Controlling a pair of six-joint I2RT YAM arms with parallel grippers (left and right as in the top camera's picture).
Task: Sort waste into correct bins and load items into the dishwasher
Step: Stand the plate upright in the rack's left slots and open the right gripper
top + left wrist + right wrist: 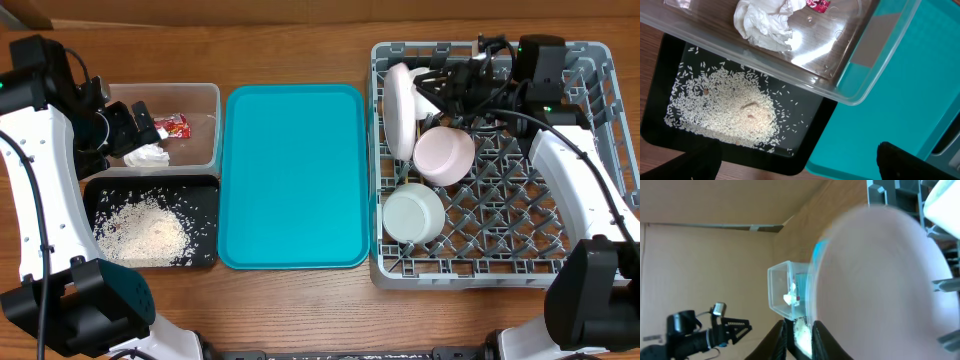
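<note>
Blurred and close in the right wrist view, the white plate (pixel 875 280) stands on edge among the pegs at the left of the dishwasher (pixel 590 200). The right gripper (pixel 799 337) is narrowly parted at its rim, and I cannot tell whether it grips. A good release likely means letting go only once the plate leans on the pegs, then lifting straight off, clear of the bowl (pixel 445 155) beside it; the left gripper (pixel 122 128) hangs wide and empty over the clear tub (pixel 205 110).

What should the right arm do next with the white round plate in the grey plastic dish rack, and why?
Probably open the right gripper wide and lift clear: the white round plate stands on edge in the grey plastic dish rack, so it looks loaded, with the gripper close at its rim.
</note>
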